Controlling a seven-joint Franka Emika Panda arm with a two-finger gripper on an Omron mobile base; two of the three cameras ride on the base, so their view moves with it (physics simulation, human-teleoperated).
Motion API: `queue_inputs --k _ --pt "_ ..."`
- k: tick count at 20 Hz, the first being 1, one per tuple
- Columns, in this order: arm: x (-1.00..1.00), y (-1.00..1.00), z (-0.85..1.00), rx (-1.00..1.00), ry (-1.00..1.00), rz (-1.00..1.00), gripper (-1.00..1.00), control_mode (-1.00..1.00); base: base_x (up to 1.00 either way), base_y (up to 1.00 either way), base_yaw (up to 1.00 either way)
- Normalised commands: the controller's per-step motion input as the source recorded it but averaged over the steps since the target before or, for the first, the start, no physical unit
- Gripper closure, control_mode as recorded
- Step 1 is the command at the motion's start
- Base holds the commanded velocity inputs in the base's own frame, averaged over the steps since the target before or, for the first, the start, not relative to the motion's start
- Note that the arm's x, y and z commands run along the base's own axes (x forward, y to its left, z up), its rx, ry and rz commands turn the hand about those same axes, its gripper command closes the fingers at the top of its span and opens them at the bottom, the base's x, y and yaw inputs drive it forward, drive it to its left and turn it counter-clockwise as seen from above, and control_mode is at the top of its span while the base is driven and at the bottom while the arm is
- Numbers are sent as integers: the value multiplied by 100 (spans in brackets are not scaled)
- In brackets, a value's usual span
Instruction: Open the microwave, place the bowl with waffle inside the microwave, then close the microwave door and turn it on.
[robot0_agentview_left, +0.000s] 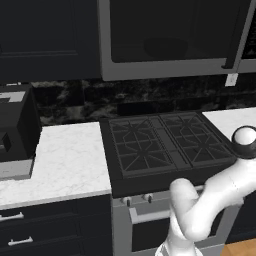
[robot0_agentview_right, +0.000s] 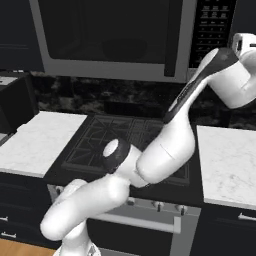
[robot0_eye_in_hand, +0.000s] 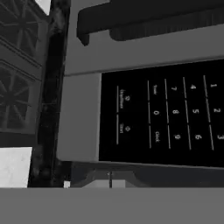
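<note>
1. Microwave (robot0_agentview_right: 115, 37), mounted above the stove (robot0_agentview_left: 167, 142); door (robot0_agentview_left: 165, 37) shut, handle (robot0_agentview_right: 173, 37) at its right edge.
2. Bowl (robot0_agentview_left: 165, 48): a dim round shape behind the glass, apparently on the turntable; the waffle cannot be made out.
3. Arm (robot0_agentview_right: 200, 85) raised toward the keypad (robot0_eye_in_hand: 168, 116) right of the door, the hand camera facing the keys squarely, presumably to press start, the step judged left.
4. Claw: fingertips hidden; spread or closed cannot be told.

white arm (robot0_agentview_right: 170, 145) bent upward, wrist high at right, fingertips unseen
</note>
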Motion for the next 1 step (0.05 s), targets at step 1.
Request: queue_inputs --k 1 --pt "-100 42 -61 0 -5 0 100 -100 0 0 0"
